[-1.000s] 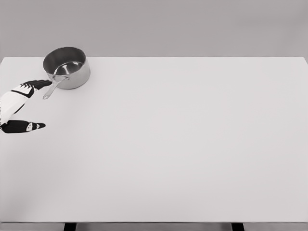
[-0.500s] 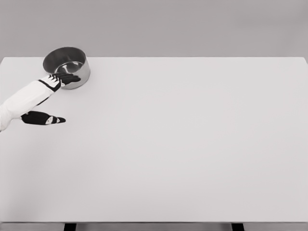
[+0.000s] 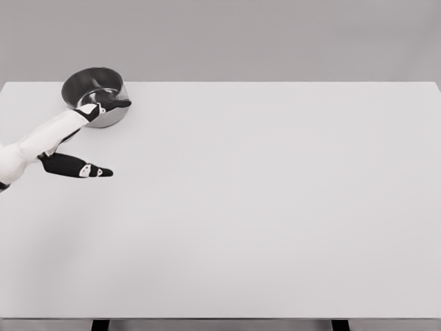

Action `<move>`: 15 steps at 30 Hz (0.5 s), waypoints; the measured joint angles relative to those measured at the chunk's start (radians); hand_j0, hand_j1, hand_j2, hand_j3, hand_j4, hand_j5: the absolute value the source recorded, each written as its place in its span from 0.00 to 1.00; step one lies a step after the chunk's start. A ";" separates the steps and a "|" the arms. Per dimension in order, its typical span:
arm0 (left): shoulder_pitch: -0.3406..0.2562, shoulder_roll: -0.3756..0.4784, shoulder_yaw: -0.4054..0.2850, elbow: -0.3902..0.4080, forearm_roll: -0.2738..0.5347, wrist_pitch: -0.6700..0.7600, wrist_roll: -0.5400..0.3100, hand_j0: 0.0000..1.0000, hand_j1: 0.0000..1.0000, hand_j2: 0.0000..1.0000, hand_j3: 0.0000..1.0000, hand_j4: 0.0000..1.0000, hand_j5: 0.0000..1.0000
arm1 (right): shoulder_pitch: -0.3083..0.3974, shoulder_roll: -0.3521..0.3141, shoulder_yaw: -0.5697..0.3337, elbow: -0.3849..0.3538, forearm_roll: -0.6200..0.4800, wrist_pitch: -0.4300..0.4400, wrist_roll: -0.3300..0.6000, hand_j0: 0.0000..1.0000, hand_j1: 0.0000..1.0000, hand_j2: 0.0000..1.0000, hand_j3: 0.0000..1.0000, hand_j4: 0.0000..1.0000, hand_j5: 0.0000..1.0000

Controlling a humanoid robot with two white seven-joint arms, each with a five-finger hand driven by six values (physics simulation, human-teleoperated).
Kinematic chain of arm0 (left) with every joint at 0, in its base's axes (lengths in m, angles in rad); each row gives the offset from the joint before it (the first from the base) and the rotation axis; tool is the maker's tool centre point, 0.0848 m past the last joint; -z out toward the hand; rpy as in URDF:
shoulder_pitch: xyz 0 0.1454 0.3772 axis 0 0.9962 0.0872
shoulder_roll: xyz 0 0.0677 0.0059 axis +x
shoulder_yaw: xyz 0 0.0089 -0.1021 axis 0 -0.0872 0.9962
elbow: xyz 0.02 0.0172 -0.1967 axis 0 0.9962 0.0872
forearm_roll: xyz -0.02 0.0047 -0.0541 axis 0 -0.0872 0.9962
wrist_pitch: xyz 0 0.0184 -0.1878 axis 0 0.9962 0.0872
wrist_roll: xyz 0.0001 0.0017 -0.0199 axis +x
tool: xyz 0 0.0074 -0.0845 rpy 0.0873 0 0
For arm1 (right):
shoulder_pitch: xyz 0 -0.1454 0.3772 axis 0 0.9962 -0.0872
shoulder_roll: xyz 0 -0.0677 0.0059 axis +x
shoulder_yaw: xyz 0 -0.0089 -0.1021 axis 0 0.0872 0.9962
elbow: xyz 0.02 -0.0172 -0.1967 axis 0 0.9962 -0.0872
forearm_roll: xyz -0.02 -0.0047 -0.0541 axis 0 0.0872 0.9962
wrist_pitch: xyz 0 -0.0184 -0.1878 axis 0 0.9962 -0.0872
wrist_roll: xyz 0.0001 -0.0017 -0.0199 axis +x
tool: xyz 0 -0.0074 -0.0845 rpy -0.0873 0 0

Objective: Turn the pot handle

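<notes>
Your left hand (image 3: 72, 138) has swept right across the front of the pot (image 3: 94, 95) at the table's (image 3: 275, 207) far-left corner, fingers (image 3: 110, 106) extended flat and holding nothing, and the handle is now hidden, so probably pushed round.

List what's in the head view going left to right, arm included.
Left arm's white forearm entering at the left edge → left hand, thumb spread low, fingers reaching over the pot's front → steel pot at the far left corner → bare white table out to the right edge. The pot handle is hidden.
</notes>
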 measured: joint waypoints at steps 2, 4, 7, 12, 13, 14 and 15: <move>-0.002 0.048 -0.030 -0.001 0.014 0.026 0.000 1.00 1.00 1.00 1.00 1.00 1.00 | 0.000 0.000 0.000 0.000 0.000 0.000 0.000 1.00 1.00 1.00 1.00 1.00 1.00; -0.003 0.100 -0.066 -0.002 0.050 0.072 0.000 1.00 1.00 1.00 1.00 1.00 1.00 | 0.000 0.000 0.000 0.000 0.000 0.000 0.000 1.00 1.00 1.00 1.00 1.00 1.00; -0.049 0.155 -0.113 0.005 0.091 0.132 0.000 1.00 1.00 1.00 1.00 1.00 1.00 | 0.000 0.000 0.000 0.000 0.000 0.000 0.000 1.00 1.00 1.00 1.00 1.00 1.00; -0.092 0.200 -0.201 0.050 0.165 0.211 0.000 1.00 1.00 1.00 1.00 1.00 1.00 | 0.000 0.000 -0.001 0.000 0.000 0.000 0.000 1.00 1.00 1.00 1.00 1.00 1.00; -0.092 0.207 -0.212 0.055 0.181 0.230 0.000 1.00 1.00 1.00 1.00 1.00 1.00 | 0.000 0.000 0.000 0.000 0.000 0.000 0.000 1.00 1.00 1.00 1.00 1.00 1.00; -0.094 0.214 -0.221 0.059 0.197 0.251 0.000 1.00 1.00 1.00 1.00 1.00 1.00 | 0.000 0.000 0.000 0.000 0.000 0.000 0.000 1.00 1.00 1.00 1.00 1.00 1.00; -0.100 0.219 -0.230 0.063 0.211 0.271 0.000 1.00 1.00 1.00 1.00 1.00 1.00 | 0.000 0.000 0.000 0.000 0.000 0.000 0.000 1.00 1.00 1.00 1.00 1.00 1.00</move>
